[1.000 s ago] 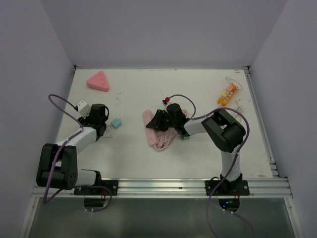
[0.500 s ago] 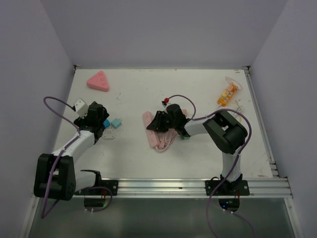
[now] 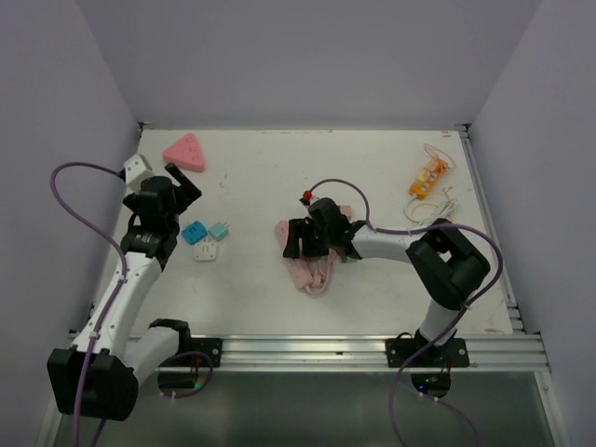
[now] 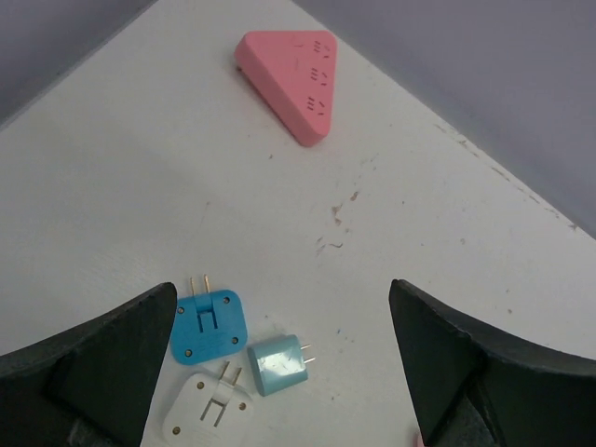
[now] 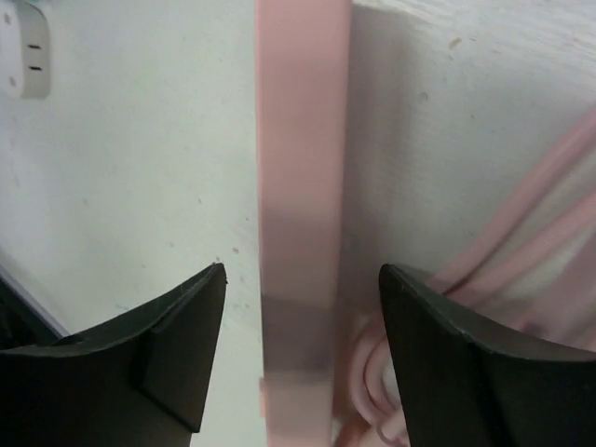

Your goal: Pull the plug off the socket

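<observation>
My left jaws gape above the blue plug [image 4: 209, 324]; right jaws apart, straddling the pink strip [image 5: 296, 186] to brace it, I guess.

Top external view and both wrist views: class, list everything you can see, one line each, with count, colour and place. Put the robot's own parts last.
table: one, white, under everything.
triangular power strip: one, pink, far left corner.
blue plug adapter: one, blue, left side, prongs up.
pale blue plug: one, pale blue, just right of the blue one.
white plug adapter: one, white, just nearer than the blue one.
long power strip: one, pink, centre.
coiled cord: one, pink, beside the long strip.
packaged item: one, orange, far right.
left claw: one, black, open, empty.
right claw: one, black, open, straddling the long strip.
</observation>
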### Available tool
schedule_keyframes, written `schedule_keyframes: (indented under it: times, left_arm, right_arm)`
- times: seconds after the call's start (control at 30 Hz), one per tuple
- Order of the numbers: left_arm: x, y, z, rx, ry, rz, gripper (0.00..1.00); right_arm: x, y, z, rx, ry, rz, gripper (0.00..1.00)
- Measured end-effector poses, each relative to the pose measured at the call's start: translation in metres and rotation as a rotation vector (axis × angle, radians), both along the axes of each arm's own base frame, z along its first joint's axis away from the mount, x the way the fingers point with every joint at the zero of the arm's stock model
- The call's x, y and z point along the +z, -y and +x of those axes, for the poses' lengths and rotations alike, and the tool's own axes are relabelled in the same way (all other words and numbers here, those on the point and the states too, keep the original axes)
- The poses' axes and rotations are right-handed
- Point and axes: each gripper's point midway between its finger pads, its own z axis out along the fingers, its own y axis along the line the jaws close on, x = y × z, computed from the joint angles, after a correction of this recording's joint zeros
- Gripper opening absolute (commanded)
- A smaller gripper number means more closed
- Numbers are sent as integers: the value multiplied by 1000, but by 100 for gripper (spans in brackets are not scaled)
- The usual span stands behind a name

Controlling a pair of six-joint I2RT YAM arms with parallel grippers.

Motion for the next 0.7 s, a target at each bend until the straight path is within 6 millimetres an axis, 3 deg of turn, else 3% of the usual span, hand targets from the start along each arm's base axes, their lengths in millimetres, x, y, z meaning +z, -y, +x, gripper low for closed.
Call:
schedule_keyframes:
  times: [0.13,0.23,0.5,0.6,0.7]
  left_arm:
    - [33,6,-7,-77,43,35,100]
    - [39,11,-14,-134,31,65,100]
    - [28,11,-37,-207,-8,141,99]
    - [13,10,-46,-214,-27,157,100]
    - [-3,9,-50,-220,-66,165,100]
  right_arm:
    - [9,15,-13,24,22,-88,87]
    - [18,26,-24,31,38,-148,95]
    - [50,51,-52,2,121,-224,99]
    - [49,67,-56,-50,129,-258,99]
    - [35,81,-57,-100,111,-316,99]
